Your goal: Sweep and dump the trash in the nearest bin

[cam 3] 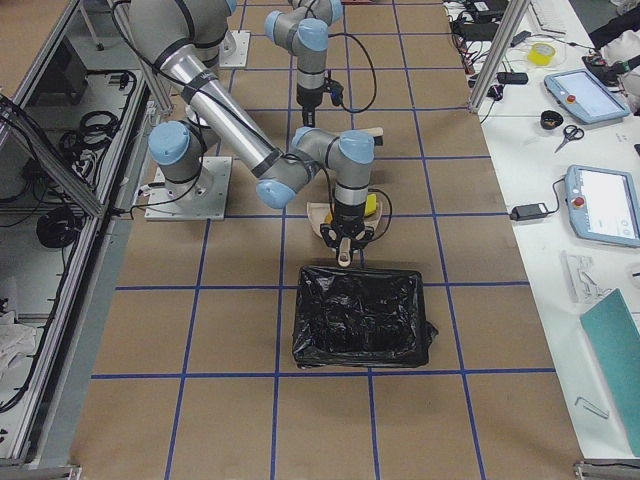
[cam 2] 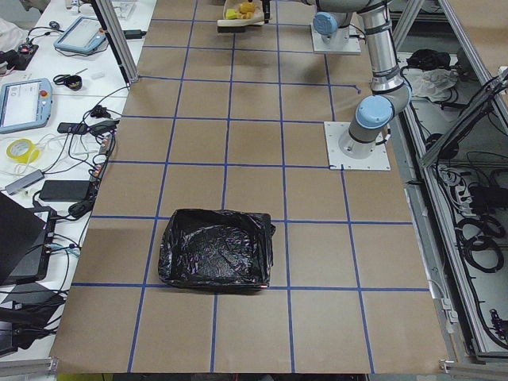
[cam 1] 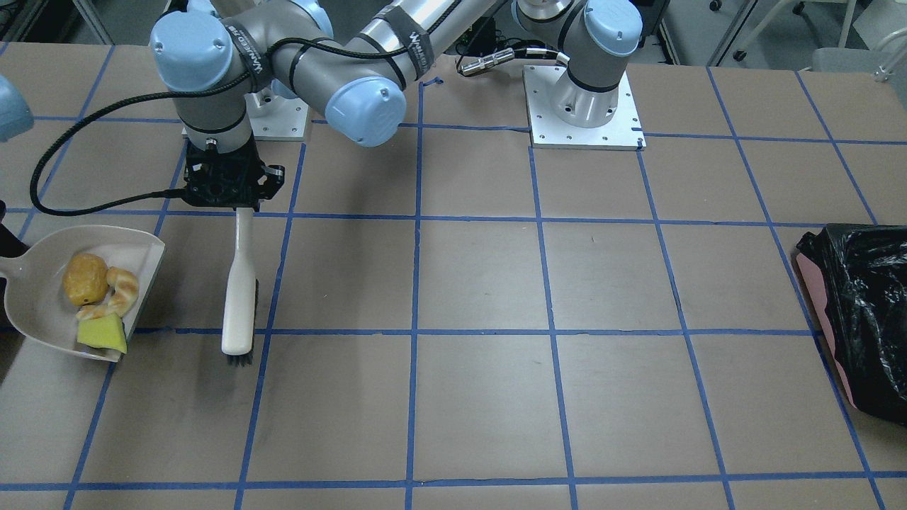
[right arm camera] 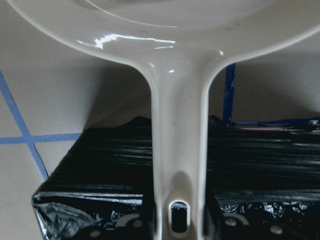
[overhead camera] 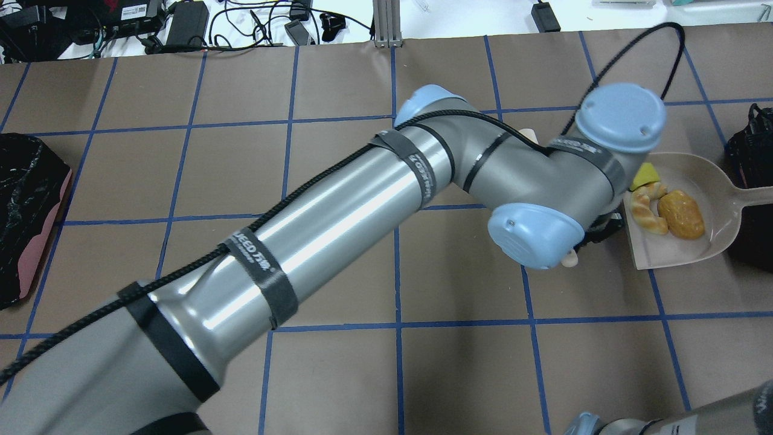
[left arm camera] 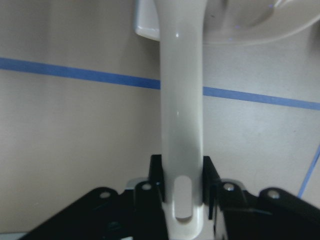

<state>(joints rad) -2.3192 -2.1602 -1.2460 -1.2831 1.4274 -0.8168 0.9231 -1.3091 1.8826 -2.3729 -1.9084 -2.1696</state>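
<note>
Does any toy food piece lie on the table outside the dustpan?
No, the orange-brown ball, the croissant piece and the yellow wedge all lie inside the dustpan in the front-facing view.

Silver arm (overhead camera: 338, 211), pale-blue joint caps (overhead camera: 619, 115), black cable (overhead camera: 181, 269) (velcro-strapped), black left gripper (cam 1: 244, 205).

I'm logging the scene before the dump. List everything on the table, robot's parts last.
table: one, brown with a blue tape grid.
dustpan: one, beige, at the robot's right end.
ball: one, orange-brown, in the dustpan.
croissant: one, tan, in the dustpan.
wedge: one, yellow, at the dustpan's lip.
brush: one, white with dark bristles, beside the dustpan.
black bin: one, black, by the dustpan's handle.
pink bin: one, pink with a black bag, at the robot's left end.
left gripper: one, black, shut on the brush.
right gripper: one, black, shut on the dustpan.
</note>
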